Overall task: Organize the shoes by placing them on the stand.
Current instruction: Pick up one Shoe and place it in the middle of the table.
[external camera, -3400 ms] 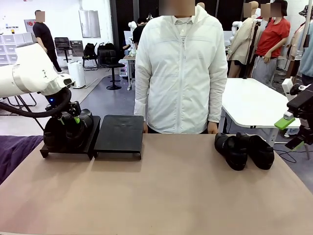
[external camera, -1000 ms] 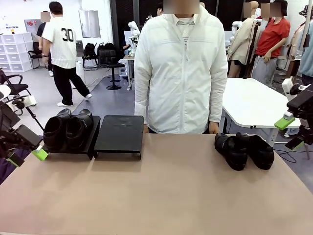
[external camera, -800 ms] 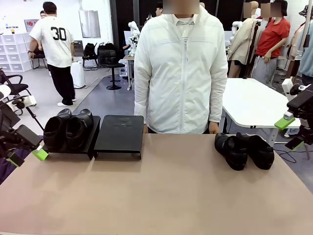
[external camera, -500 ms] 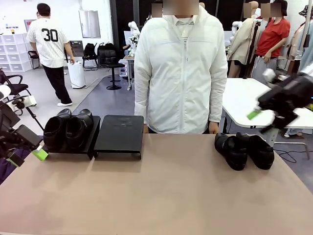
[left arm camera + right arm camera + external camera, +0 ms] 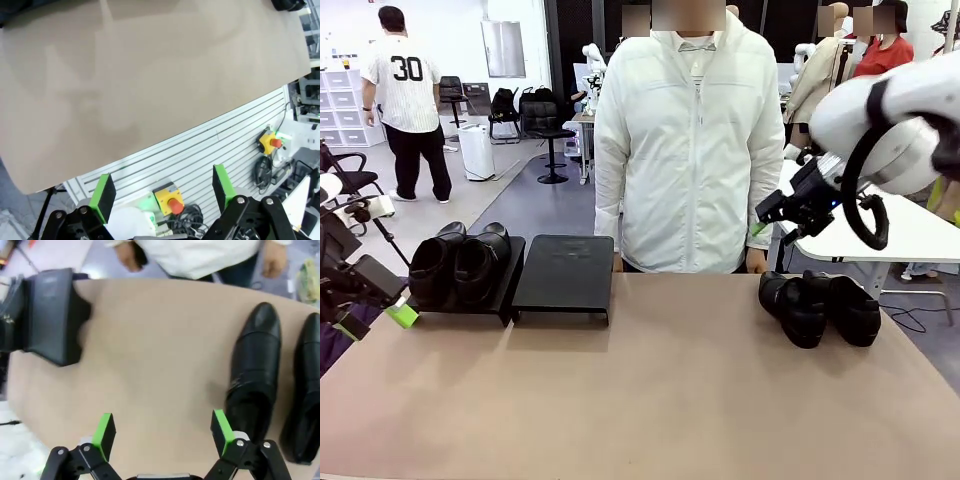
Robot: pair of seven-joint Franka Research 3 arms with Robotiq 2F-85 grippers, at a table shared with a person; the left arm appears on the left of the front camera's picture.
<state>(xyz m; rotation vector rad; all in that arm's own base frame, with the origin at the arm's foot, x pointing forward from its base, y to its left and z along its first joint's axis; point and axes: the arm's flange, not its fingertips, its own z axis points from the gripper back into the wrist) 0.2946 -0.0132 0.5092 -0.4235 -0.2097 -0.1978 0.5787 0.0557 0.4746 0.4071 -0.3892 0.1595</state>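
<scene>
Stand (image 5: 565, 270): low black rack of two flat panels, at the far left of the table (image 5: 670, 400). The right panel is bare and shows again in the right wrist view (image 5: 50, 315).

Shoes, first pair (image 5: 458, 265): two black shoes side by side on the stand's left panel, toes towards the person.

Shoes, second pair (image 5: 820, 308): two black shoes side by side on the tabletop at the far right, well apart from the stand. From above (image 5: 255, 375) they lie parallel, toes towards the person.

Left gripper (image 5: 162, 190): jaws wide apart, holding nothing. It is held up off the table's left edge (image 5: 375, 322), near the stand.

Right gripper (image 5: 162, 434): jaws wide apart, holding nothing. It is raised above the table near the second pair.

Person (image 5: 690, 150): white zipped jacket, standing at the far side, hands at the table's edge.

Writing: the number "30" (image 5: 405, 70) in black on the back of a white shirt, worn by someone walking in the background.

Yellow boxes with red buttons (image 5: 170, 200): mounted on a white slatted panel below the tabletop.
</scene>
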